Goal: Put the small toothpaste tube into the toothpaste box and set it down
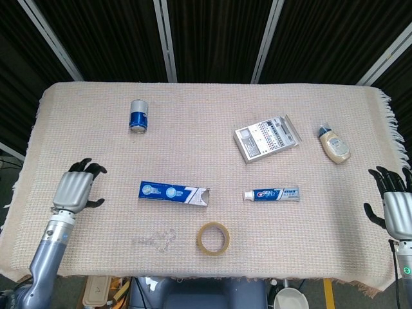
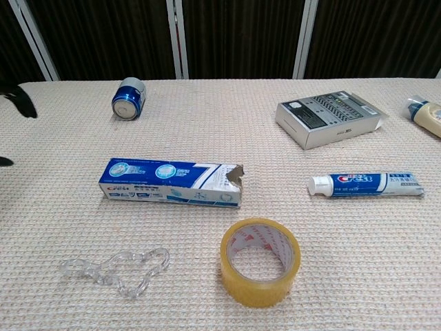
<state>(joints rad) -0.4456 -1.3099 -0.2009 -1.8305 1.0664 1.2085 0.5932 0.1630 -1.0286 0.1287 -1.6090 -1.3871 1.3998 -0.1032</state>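
Observation:
The blue and white toothpaste box [image 1: 174, 192] [image 2: 172, 183] lies flat near the table's middle, its torn open end facing right. The small toothpaste tube [image 1: 271, 194] [image 2: 365, 184] lies to its right, white cap pointing toward the box. My left hand [image 1: 76, 187] hovers over the cloth left of the box, holding nothing, fingers apart; only dark fingertips [image 2: 21, 102] show at the chest view's left edge. My right hand [image 1: 394, 206] stays at the table's right edge, fingers spread and empty, well right of the tube.
A roll of tape [image 1: 213, 237] [image 2: 260, 261] sits in front of the box's open end. A clear plastic chain [image 2: 117, 267] lies front left. A blue can [image 1: 139, 115], a grey boxed item [image 1: 266, 138] and a beige bottle [image 1: 334, 144] lie further back.

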